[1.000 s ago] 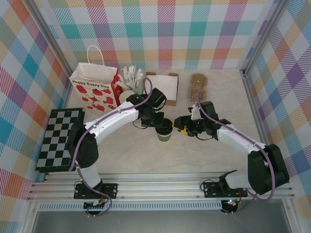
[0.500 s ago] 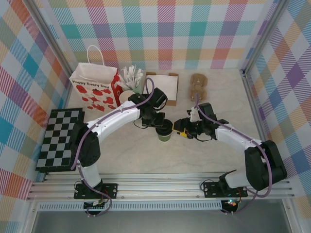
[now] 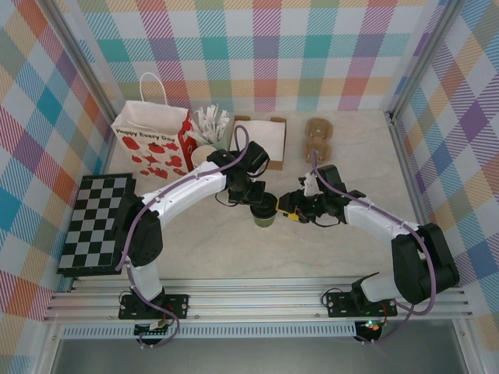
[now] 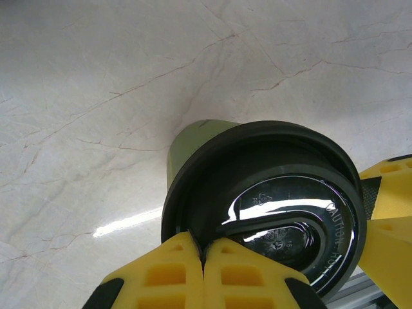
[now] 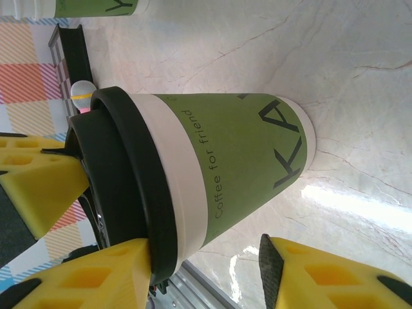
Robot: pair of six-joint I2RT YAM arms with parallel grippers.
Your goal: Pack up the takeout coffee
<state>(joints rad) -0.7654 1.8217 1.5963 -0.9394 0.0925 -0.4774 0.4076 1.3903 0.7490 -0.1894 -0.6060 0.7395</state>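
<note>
Right now the grasp on the takeout coffee (image 3: 266, 213) looks half made. It stands upright around the middle of the counter (image 3: 234, 257), well apart from the paper bag (image 3: 152, 140) at the far left corner.

The left gripper (image 4: 203, 252) has its jaws pressed together, tips at the rim of the black lid (image 4: 283, 212) – steadying it, I would judge. The right gripper (image 5: 206, 254) has its jaws apart on the right side of the cup: one finger (image 5: 96, 283) sits against the lid's rim, the other (image 5: 335, 277) stands off the green wall with a gap.

I read the next move as bringing those jaws in on the cup below the lid, gently, since a paper wall will give, then lifting clear.

Whether the left tips bear down on the lid or merely touch it cannot be told. The right fingers are cut off by the lower edge of the right wrist view, and the left wrist crowds the cup from above, the right from the side.
</note>
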